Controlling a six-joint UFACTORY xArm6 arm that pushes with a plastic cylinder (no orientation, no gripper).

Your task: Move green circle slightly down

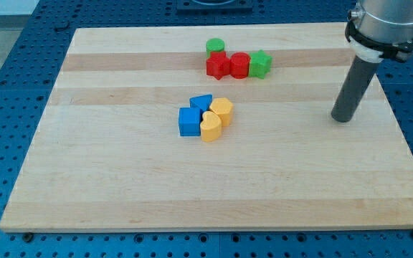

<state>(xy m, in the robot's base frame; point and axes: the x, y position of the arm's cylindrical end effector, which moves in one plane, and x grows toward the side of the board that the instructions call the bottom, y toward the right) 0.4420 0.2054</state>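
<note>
The green circle [215, 47] stands near the view's top centre, touching the upper edge of a red star-like block [217, 65]. A red circle [239, 65] and a green star [260, 64] sit in a row to its right. My tip [343, 118] rests on the board at the view's right, far to the right of and below the green circle, touching no block.
A cluster at mid-board holds a blue block [189, 122], a blue triangle-like block [202, 103], a yellow hexagon-like block [222, 110] and a yellow rounded block [210, 127]. The wooden board [84, 158] lies on a blue perforated table.
</note>
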